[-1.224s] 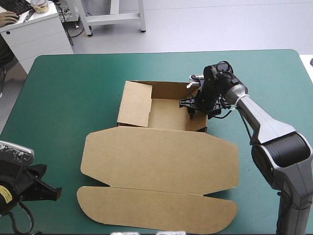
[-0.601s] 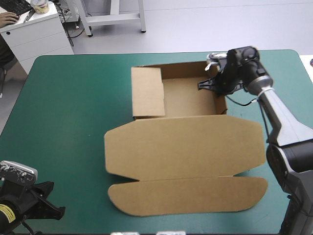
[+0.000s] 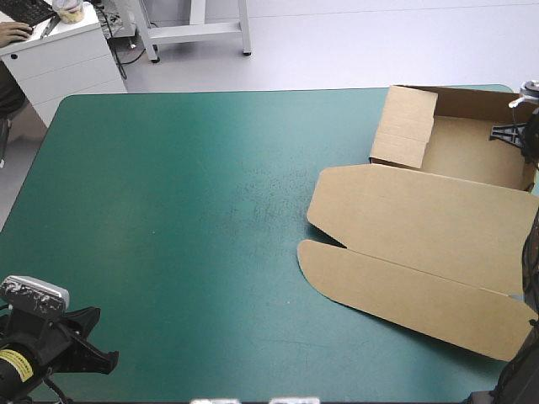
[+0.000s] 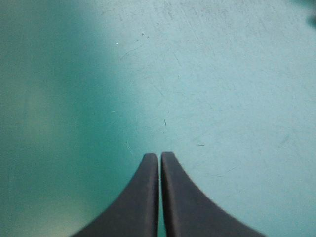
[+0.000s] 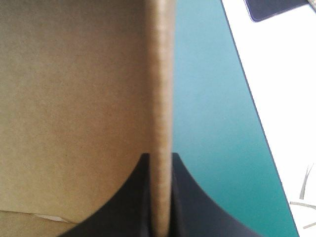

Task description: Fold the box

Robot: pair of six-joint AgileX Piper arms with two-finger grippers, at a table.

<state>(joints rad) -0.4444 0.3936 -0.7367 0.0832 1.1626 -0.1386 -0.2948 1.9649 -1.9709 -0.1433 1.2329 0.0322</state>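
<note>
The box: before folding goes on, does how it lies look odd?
Yes. The box lies askew, crowded into the table's far right corner, its lid slanting toward the right edge; the right gripper is shut on its side wall.

The high camera looks down from above and behind; the bench (image 3: 185, 210) fills most of the frame, with the box (image 3: 421, 219) at the right. The left wrist camera sits close over bare bench, looking past the tightly closed left gripper (image 4: 159, 160). The right wrist camera is very near the box wall that the right gripper (image 5: 160, 160) pinches. The high view shows that wall too.
</note>
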